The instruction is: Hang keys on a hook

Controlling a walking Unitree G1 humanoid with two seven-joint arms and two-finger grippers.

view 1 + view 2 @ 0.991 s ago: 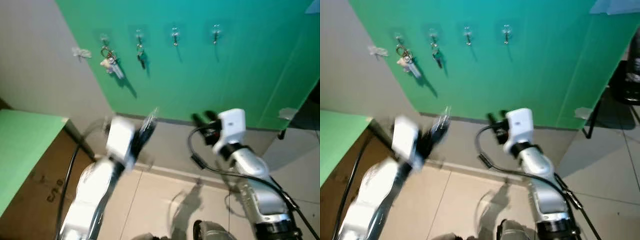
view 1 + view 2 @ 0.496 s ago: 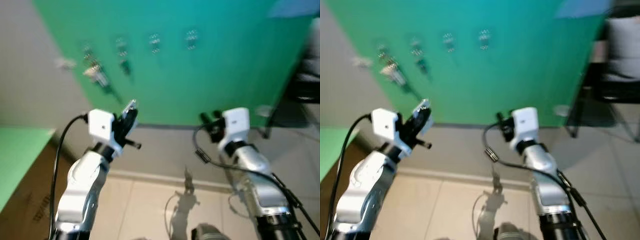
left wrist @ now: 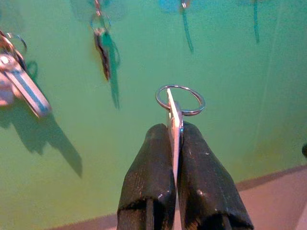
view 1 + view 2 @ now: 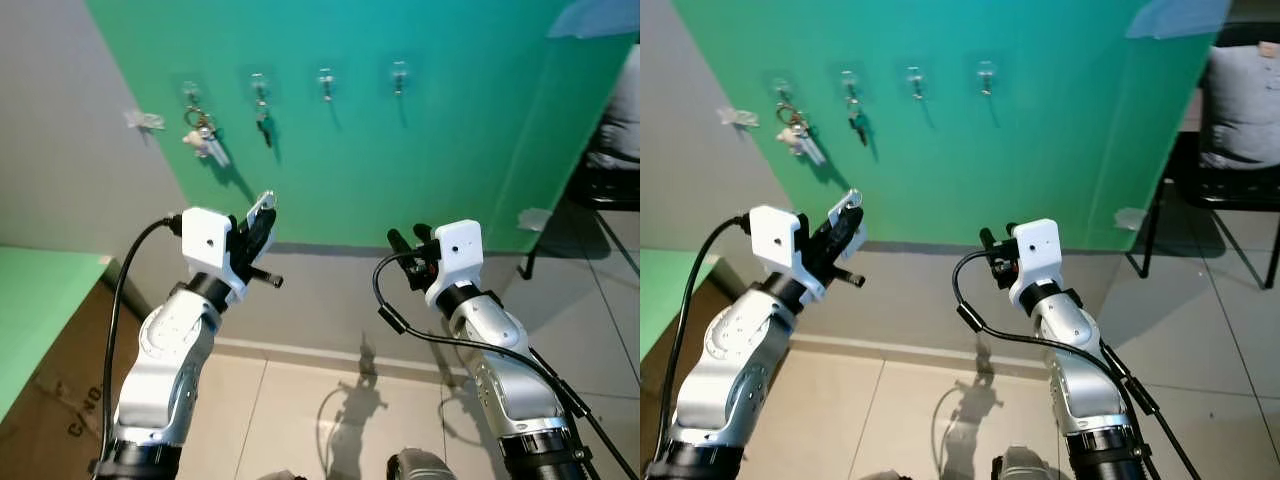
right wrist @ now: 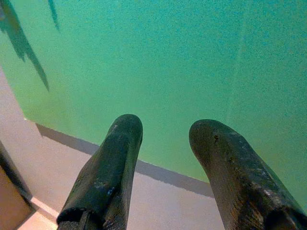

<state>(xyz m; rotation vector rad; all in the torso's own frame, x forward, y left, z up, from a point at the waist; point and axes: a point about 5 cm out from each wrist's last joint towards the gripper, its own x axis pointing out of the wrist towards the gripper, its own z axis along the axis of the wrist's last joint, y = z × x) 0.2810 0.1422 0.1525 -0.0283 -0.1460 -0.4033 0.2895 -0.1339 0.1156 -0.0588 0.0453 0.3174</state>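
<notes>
Four small clear hooks run in a row on the green wall (image 4: 420,150). The leftmost hook (image 4: 191,92) carries a key bunch (image 4: 205,140) and the second hook (image 4: 259,82) a dark key (image 4: 263,110). The third hook (image 4: 325,78) and fourth hook (image 4: 399,70) are bare. My left gripper (image 4: 262,215) is raised in front of the wall below the hooks, shut on a flat silver key (image 3: 174,122) whose ring (image 3: 180,99) stands clear above the fingertips (image 3: 152,143). My right gripper (image 4: 407,240) is held up a little lower, open with nothing in it.
A green tabletop (image 4: 40,300) and a cardboard box (image 4: 60,400) lie at my left. A black chair with a cushion (image 4: 1235,130) stands at the right. A scrap of white tape (image 4: 143,120) sticks to the grey wall. Tiled floor lies below.
The camera has swung and steadied. My left arm has lifted the key only a little. The right arm has barely moved.
</notes>
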